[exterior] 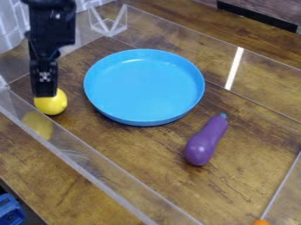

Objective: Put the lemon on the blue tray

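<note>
The lemon (51, 105), small and bright yellow, lies on the wooden table just left of the blue tray (147, 88), a wide round shallow dish with nothing in it. My gripper (45, 88) points straight down directly over the lemon. Its black fingers reach the fruit's top and hide part of it. The jaws stand open, and the lemon still rests on the table. The dark fingertips blend together, so I cannot tell whether they touch the fruit.
A purple eggplant (205, 141) lies on the table to the right and in front of the tray. A low clear plastic wall (94, 167) runs along the front and left edges, close in front of and beside the lemon.
</note>
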Available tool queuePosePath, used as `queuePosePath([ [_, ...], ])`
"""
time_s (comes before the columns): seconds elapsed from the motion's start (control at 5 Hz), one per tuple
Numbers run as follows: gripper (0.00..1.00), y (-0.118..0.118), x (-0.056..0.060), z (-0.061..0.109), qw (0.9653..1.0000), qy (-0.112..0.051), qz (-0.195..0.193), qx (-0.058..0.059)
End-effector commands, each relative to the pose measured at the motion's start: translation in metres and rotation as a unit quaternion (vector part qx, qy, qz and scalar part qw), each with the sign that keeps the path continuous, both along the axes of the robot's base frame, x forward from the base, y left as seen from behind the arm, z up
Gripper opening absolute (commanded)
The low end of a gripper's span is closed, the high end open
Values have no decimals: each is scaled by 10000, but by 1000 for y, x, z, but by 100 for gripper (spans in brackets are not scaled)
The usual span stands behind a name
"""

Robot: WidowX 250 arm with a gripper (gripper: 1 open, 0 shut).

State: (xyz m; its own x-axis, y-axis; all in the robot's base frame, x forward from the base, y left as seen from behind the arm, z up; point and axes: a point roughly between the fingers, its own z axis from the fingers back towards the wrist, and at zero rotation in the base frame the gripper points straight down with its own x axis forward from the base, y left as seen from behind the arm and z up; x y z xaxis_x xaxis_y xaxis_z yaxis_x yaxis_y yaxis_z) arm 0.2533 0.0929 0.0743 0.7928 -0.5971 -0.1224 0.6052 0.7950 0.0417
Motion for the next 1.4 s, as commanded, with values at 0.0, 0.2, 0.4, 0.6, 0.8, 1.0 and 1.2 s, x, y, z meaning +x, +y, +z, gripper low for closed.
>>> queuePosePath([
  [0.0,100,4,3,-11,9993,-164,291,150],
  [0.2,100,2,4,-31,9982,-246,477,280],
  [0.4,100,1,6,-42,9979,-307,439,365],
  [0.6,100,3,5,-44,9972,-388,472,424],
  [0.8,0,6,5,-43,9964,-448,557,451],
  [1.0,0,11,8,-38,9952,-513,669,501],
  [1.2,0,16,11,-33,9937,-587,780,548],
])
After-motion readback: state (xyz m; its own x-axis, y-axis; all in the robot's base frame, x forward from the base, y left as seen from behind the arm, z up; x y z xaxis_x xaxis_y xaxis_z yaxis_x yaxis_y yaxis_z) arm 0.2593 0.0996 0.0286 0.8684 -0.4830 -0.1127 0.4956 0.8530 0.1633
